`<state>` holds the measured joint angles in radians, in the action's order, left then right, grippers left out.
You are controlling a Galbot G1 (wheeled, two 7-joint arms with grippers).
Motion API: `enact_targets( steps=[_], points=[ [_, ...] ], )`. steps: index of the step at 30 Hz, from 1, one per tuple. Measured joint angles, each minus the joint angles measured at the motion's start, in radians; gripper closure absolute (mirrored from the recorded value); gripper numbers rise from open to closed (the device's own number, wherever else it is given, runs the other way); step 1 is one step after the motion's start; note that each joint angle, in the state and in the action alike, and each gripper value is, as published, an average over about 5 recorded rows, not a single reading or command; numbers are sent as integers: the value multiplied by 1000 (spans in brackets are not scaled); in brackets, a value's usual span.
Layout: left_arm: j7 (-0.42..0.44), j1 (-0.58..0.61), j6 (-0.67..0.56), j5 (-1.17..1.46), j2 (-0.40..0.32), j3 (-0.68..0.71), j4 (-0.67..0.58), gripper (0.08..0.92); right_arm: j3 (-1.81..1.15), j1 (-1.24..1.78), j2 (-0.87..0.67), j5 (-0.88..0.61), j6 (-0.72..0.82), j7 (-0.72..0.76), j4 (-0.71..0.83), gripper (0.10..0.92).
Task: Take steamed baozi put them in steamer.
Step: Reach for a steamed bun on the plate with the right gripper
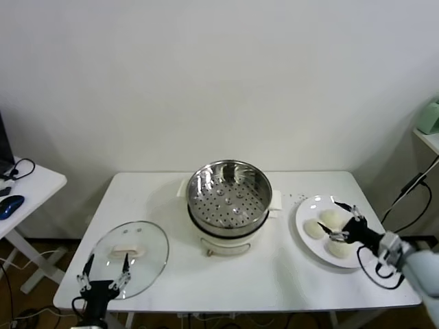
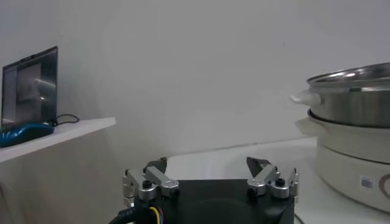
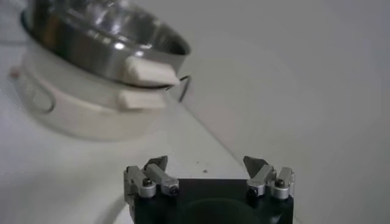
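Observation:
The steamer (image 1: 230, 199), a shiny steel pot with a perforated tray on a cream base, stands mid-table with nothing in it. It also shows in the left wrist view (image 2: 353, 103) and the right wrist view (image 3: 103, 49). Three cream-white baozi (image 1: 313, 229) show on a white plate (image 1: 305, 241) to its right; any fourth is hidden. My right gripper (image 1: 328, 214) is open well above the baozi on the plate, holding nothing. Its fingers (image 3: 155, 170) stand wide apart. My left gripper (image 1: 108, 264) is open and empty at the table's front left, by the glass lid (image 1: 130, 250).
The glass lid lies flat on the table, left of the steamer. A side table (image 1: 27, 185) with a blue mouse (image 1: 10, 205) stands at the far left; a laptop (image 2: 30, 85) sits on it. A black cable (image 1: 411, 188) hangs past the table's right edge.

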<state>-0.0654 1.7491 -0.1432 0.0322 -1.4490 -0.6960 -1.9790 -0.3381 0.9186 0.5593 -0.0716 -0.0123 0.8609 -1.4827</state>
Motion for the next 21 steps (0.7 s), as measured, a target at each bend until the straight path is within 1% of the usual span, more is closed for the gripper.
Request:
enact_targets(
  steps=[4, 9, 14, 21],
  points=[
    [0, -5, 7, 2, 1, -1, -1, 177, 210, -236, -56, 52, -16, 141, 115, 203],
    [1, -13, 17, 2, 3, -2, -1, 177, 455, -506, -68, 111, -40, 269, 261, 203],
    [1, -21, 28, 3, 3, -7, -1, 177, 650, -713, -29, 164, -62, 349, 398, 203],
    [1, -25, 39, 4, 3, -19, 2, 177, 805, -877, 77, 235, -89, 407, 565, 203]
  ],
)
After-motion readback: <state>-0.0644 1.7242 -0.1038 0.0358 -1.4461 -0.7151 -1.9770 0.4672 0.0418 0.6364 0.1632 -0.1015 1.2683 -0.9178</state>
